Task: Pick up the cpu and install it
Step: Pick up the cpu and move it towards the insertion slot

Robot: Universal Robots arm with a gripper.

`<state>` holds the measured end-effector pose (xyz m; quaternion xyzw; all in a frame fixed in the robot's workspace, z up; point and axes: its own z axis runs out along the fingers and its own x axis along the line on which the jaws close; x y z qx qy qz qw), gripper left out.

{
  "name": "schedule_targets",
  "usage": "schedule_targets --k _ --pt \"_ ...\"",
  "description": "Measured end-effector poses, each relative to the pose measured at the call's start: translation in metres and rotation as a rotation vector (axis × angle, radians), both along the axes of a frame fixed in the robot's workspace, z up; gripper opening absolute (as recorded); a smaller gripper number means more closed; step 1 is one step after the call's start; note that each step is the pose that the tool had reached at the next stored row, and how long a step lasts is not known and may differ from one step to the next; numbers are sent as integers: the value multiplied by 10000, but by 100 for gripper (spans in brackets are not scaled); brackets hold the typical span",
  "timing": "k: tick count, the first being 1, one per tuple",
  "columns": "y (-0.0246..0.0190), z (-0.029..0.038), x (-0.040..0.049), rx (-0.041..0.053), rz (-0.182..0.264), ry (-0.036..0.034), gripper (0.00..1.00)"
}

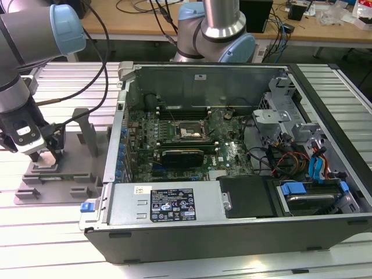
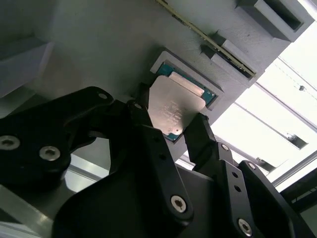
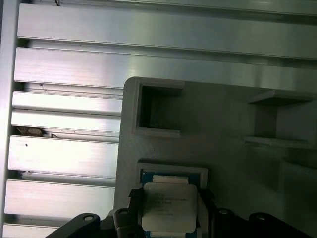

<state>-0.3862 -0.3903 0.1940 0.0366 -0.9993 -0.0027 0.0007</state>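
Observation:
The cpu (image 2: 174,100) is a flat square chip with a silver top. It sits between my black fingers (image 2: 140,115), flat in the square pocket (image 2: 210,94) of a grey holder block. My gripper (image 2: 171,123) is shut on the cpu, one finger on each of two opposite edges. In the first wrist view the cpu (image 3: 168,204) covers most of the pocket (image 3: 171,171), with my gripper (image 3: 169,201) closed around it. In the exterior view my gripper (image 1: 46,154) is low over the grey holder block (image 1: 58,177) at that view's left. The dark socket (image 1: 190,133) lies open on the motherboard.
The open computer case (image 1: 232,215) lies to the exterior view's right of the holder block, with a tall side wall (image 1: 116,133) between them. Upright grey posts (image 1: 87,131) stand on the block. A second arm's base (image 1: 218,29) stands behind the case. Cables trail from my wrist.

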Motion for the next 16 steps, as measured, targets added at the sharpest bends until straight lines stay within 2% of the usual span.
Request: schedule_targets --k 4,5,6,7,8,9,10,11,16 --pt "-1 0 0 0 0 0 54" --pt "-1 0 0 0 0 0 60" --pt "-2 -1 0 -130 2 4 60" --pt "-1 -5 0 -355 1 38 60" --pt "-2 -13 0 -427 2 58 60" --pt "0 -18 0 -372 1 55 60" --pt "1 -19 0 -244 1 54 60" --pt "1 -19 0 -216 1 54 60" --pt "0 -40 0 -214 2 51 60"
